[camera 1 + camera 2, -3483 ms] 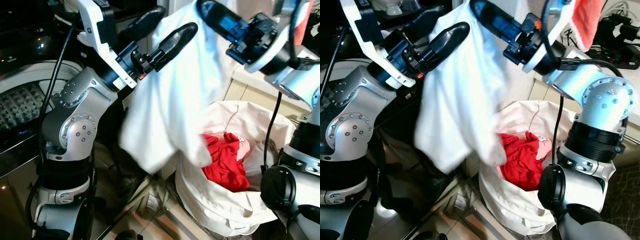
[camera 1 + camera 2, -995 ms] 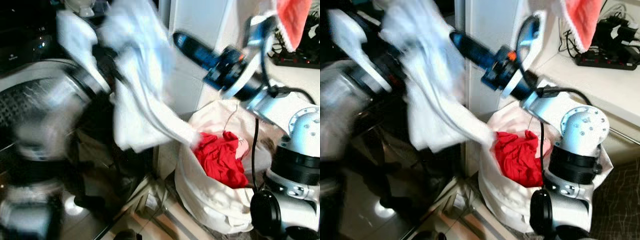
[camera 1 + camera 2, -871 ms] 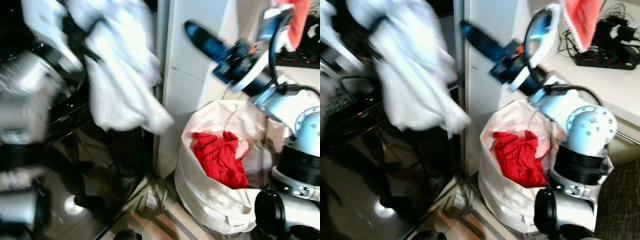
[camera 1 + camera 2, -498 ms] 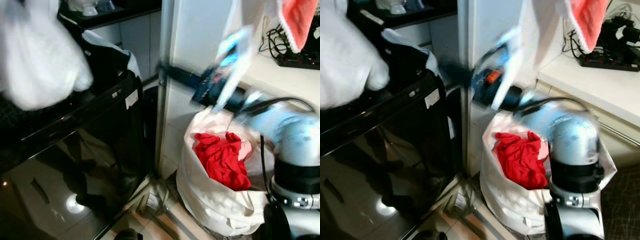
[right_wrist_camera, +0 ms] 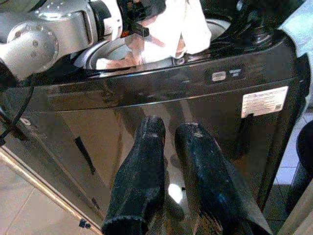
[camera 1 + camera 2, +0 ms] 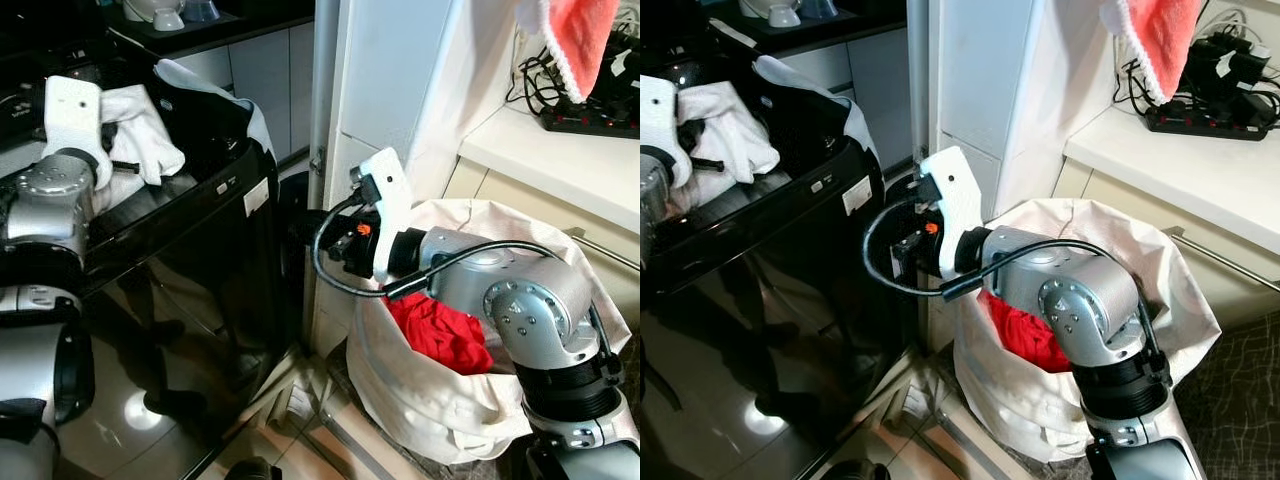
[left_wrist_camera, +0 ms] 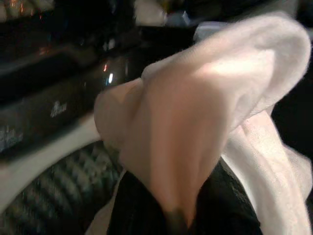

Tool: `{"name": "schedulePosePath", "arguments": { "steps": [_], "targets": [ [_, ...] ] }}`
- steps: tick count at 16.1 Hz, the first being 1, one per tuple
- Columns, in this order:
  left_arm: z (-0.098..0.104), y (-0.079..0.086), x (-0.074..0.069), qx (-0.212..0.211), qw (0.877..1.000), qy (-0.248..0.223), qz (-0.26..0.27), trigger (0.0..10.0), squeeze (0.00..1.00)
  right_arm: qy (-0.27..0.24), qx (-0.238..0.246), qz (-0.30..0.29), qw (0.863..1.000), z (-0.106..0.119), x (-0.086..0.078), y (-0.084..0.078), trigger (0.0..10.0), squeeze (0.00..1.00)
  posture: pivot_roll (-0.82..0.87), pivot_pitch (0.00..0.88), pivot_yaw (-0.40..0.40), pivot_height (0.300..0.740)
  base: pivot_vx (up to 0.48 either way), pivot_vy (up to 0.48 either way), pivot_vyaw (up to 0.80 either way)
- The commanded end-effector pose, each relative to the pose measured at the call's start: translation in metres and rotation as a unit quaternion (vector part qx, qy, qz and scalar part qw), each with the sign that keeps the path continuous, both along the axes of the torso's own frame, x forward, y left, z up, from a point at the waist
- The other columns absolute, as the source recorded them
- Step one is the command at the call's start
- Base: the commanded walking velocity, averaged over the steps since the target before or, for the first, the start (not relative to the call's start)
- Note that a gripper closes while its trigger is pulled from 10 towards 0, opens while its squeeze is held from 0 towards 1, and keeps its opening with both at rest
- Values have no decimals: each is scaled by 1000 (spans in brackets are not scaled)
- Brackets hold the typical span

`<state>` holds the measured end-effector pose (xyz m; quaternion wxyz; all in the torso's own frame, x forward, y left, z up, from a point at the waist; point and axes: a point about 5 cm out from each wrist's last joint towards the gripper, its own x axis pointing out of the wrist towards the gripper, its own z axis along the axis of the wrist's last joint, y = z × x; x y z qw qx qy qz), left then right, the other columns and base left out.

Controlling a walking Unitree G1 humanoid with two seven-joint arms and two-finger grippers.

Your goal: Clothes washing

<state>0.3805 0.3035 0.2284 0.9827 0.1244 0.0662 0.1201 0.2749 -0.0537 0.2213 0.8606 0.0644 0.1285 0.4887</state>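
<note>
While left end effector point(image 5: 139, 19) grips white garment point(image 5: 183, 27) | over washer point(image 5: 205, 83) | right end effector point(image 5: 168, 132) nearly closed, empty

We count one black washing machine point(image 6: 190, 250), one white garment point(image 6: 140, 140) at its open top, one white laundry bag point(image 6: 440, 400) holding one red garment point(image 6: 440, 335), one pink towel point(image 6: 585, 35), one power strip point(image 6: 1205, 120), and two grippers: left gripper point(image 5: 142, 27), right gripper point(image 5: 168, 171).

A power strip point(image 6: 1200, 120) lies on the counter point(image 6: 1160, 165).

Bright, sharp head views; left wrist view dim, blurred.
</note>
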Motion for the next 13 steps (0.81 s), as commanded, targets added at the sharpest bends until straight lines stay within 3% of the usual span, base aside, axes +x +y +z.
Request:
{"name": "schedulePosePath", "arguments": {
  "steps": [1, 6, 10, 13],
  "targets": [
    [5, 10, -2, -22, 999, 8, 28, 10000, 1000, -4, -9, 7, 1000, -1, -4, 2, 10000, 0, 5, 0, 5, 740, 0, 0, 0],
    [11, 19, -8, -37, 999, 20, 32, 10000, 1000, -1, -7, 24, 1000, -1, -6, 3, 10000, 0, 11, 0, 1, 740, 0, 0, 0],
    [30, 41, -21, 2, 998, -2, 69, 10000, 1000, -12, -1, 2, 1000, 2, 0, 0, 10000, 0, 15, 0, 0, 740, 0, 0, 0],
    [51, 56, -31, 39, 994, -47, 92, 10000, 1000, -17, 6, -63, 998, 3, 14, -8, 10000, 0, 21, 0, -3, 740, 0, 0, 0]
  ]
}}
